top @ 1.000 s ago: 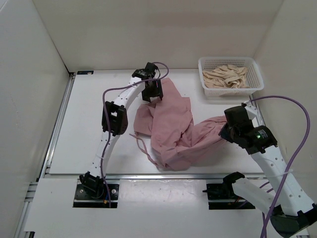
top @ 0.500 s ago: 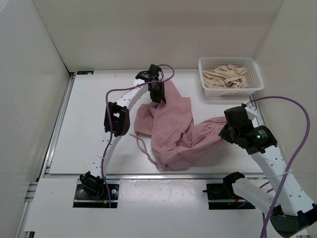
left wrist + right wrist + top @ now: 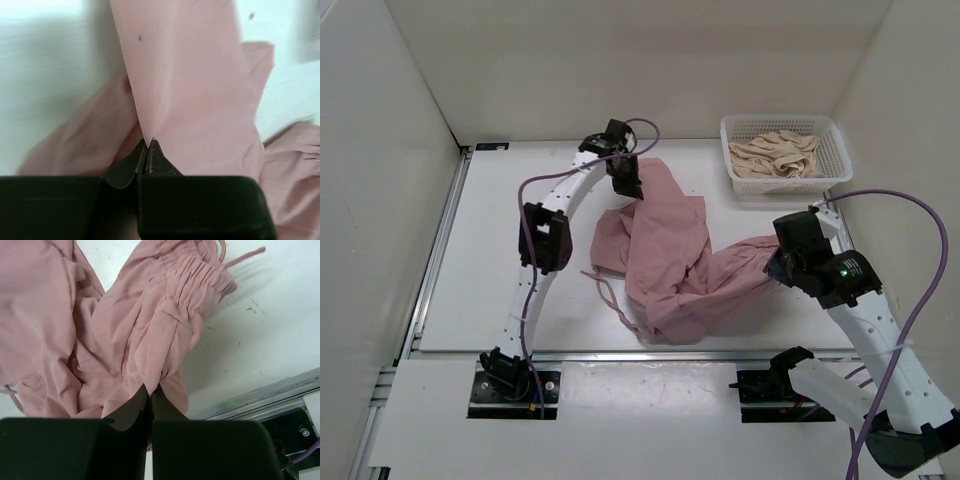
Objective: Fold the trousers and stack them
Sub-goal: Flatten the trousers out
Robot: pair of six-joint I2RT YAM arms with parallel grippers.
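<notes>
Job for now: open out the trousers (image 3: 665, 255), a crumpled pink heap on the table (image 3: 490, 250), stretched between the two sets of fingers. Tight pinch by the left gripper (image 3: 148, 145) on a thin fold, with cloth fanning out just past the tips. Same tight pinch by the right gripper (image 3: 150, 389), on a bunch of cloth a little below the gathered band (image 3: 200, 275). Hold both pinches firm. Lift a little, then pull the two ends slowly apart to spread the heap flat. Go gently: only a small bit of cloth between each pair of tips, easy to lose. Mind the loose cord (image 3: 605, 295), close to the right set of fingers, to avoid a snag.
</notes>
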